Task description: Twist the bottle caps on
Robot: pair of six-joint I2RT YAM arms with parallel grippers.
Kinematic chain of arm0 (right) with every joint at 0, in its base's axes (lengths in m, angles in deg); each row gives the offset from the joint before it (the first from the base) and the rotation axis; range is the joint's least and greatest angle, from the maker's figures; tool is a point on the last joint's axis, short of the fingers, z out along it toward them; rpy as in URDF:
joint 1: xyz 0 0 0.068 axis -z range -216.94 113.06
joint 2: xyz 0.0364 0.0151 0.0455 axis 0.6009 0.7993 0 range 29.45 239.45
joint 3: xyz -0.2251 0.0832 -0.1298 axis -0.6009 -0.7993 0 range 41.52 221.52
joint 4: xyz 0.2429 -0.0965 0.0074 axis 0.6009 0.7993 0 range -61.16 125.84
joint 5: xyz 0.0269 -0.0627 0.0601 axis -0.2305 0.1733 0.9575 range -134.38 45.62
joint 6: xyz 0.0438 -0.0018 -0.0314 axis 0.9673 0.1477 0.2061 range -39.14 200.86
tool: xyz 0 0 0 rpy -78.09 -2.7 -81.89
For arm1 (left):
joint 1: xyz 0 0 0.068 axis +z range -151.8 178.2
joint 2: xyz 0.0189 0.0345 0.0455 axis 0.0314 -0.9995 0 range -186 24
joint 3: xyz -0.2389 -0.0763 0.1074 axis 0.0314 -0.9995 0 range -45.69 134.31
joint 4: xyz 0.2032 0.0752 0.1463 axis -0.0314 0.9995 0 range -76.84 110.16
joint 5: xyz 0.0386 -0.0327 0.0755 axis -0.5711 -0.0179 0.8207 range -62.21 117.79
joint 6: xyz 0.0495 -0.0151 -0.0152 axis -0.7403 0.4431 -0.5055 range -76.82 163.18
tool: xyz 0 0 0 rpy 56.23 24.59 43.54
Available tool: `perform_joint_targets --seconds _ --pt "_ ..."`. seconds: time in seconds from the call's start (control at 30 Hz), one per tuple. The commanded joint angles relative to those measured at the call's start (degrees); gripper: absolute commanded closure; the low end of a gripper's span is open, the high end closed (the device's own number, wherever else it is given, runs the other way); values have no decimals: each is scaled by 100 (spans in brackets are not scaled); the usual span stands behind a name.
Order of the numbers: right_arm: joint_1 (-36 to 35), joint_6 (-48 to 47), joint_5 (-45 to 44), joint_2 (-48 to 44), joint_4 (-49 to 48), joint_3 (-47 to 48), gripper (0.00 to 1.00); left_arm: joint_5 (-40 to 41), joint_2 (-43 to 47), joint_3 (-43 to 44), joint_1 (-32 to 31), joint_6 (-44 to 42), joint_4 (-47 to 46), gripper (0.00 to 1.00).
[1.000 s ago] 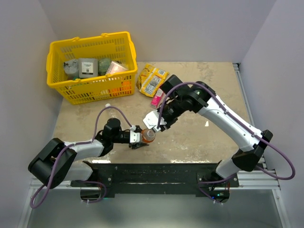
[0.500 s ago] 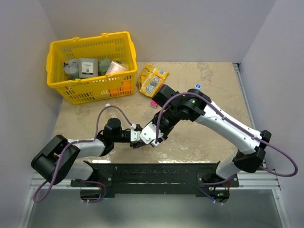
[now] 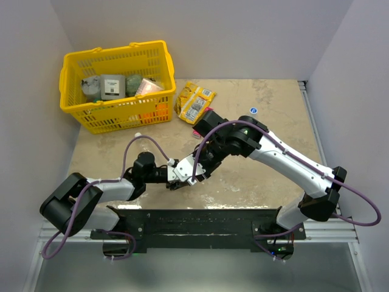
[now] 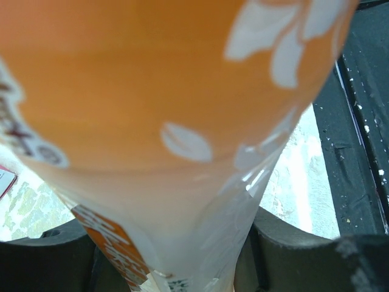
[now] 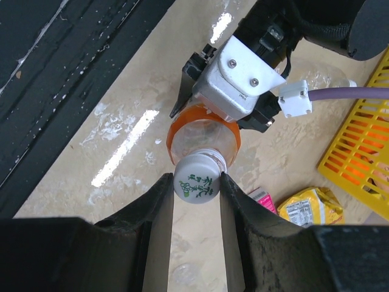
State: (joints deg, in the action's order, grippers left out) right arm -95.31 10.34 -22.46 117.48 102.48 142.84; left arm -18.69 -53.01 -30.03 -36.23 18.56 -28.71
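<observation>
Right wrist: bottle [image 5: 203,139] upright, cap [image 5: 196,181] topmost.

Bright, even light; glare streaks on the table [image 5: 124,143], orange bottle [image 4: 152,91] blurred close-up.

Robot lab test cell: plain grey partition walls [image 3: 213,36] box in a table [image 3: 261,179]; left arm [image 3: 112,188] and right arm [image 3: 292,159] bolted to black plate [image 3: 194,222] at near edge; yellow shop basket [image 3: 115,117] far left.

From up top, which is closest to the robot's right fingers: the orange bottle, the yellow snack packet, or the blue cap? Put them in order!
1. Orange bottle, directly beneath the right fingers.
2. Yellow snack packet, farther back.
3. Blue cap, farthest, back right.
</observation>
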Motion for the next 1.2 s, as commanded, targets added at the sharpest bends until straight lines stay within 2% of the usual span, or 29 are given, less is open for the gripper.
perform_joint_targets --seconds 0.0,0.3,0.7,0.97,1.07,1.17 --pt "-8 197 -310 65 -114 72 82 -195 99 -2 -98 -122 -595 100" --pt "-8 100 -416 118 1 81 82 -151 125 -81 -151 -201 -708 100" --pt "-17 372 -478 144 -509 116 81 -177 81 -55 -204 -60 -735 100" --pt "-8 197 -381 259 -237 231 81 -125 55 -28 -213 -25 -796 100" --pt "-17 -58 -363 294 61 178 80 68 81 -89 -204 168 -1050 100" --pt "-17 117 -389 460 272 274 80 332 46 -151 -204 396 -1375 100"
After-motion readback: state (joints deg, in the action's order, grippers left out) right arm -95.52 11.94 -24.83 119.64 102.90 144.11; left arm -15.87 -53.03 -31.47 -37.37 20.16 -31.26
